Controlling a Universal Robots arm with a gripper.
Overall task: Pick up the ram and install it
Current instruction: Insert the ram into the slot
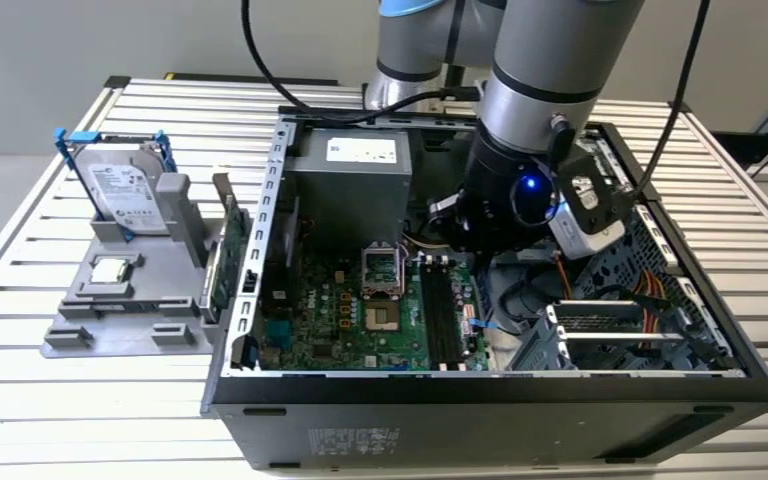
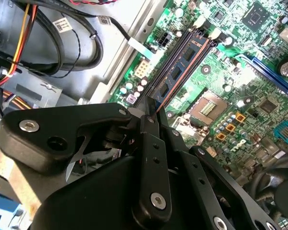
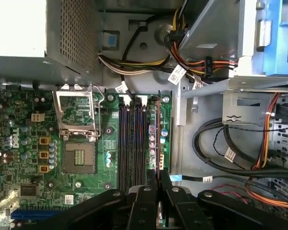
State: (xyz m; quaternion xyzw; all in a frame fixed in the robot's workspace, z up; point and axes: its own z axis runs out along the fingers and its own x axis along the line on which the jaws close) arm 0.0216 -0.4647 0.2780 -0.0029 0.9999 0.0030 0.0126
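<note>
Inside the open case [image 1: 264, 300], over the motherboard [image 3: 29, 158], the end effector [image 3: 158, 184] is clenched on the ram [image 2: 180, 72]. In both wrist views the ram is held on edge in the air above the board, its near end pinched between the fingers [image 2: 151, 129]. On the worktop [image 1: 131, 400], at the exterior view's left, a hard drive [image 1: 124, 195] stands in a grey holder [image 1: 117, 320].

Exterior view: high, angled down at the open computer case [image 1: 491, 390] on the desk [image 1: 37, 400], mid-distance. Both wrist views: close over the motherboard [image 3: 33, 187] [image 2: 240, 120], tool [image 3: 156, 201] [image 2: 153, 143] in lower frame.
</note>
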